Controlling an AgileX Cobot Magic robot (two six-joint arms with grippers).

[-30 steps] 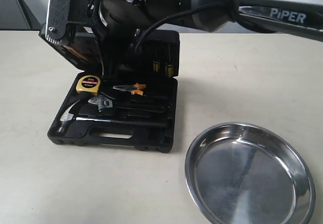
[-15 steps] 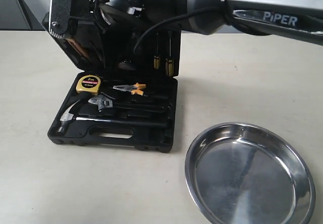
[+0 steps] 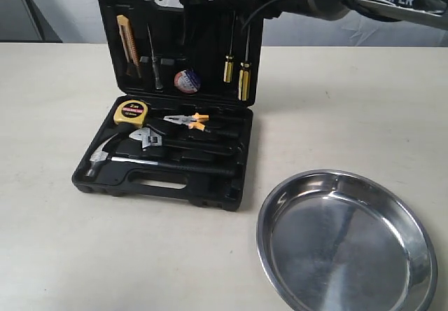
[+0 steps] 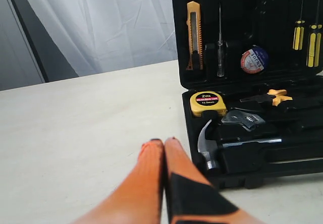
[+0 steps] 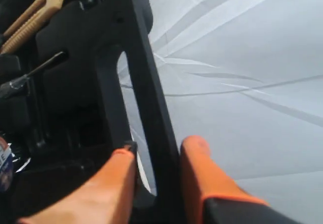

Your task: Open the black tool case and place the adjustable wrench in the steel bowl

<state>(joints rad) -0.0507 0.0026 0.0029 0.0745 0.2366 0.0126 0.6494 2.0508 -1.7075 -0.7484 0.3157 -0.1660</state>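
While the right gripper's parted fingers sit loosely around the handle at the top of its upright lid, the black tool case (image 3: 161,185) stands open. In the lower half lies the adjustable wrench (image 3: 150,140), its silver head below the yellow tape measure (image 3: 131,113) and its black handle running across toward the steel bowl (image 3: 343,248) side. The left gripper (image 4: 164,143), fingers pressed together, is held above the table, well away from the case, likely the nearer arm for the pickup.
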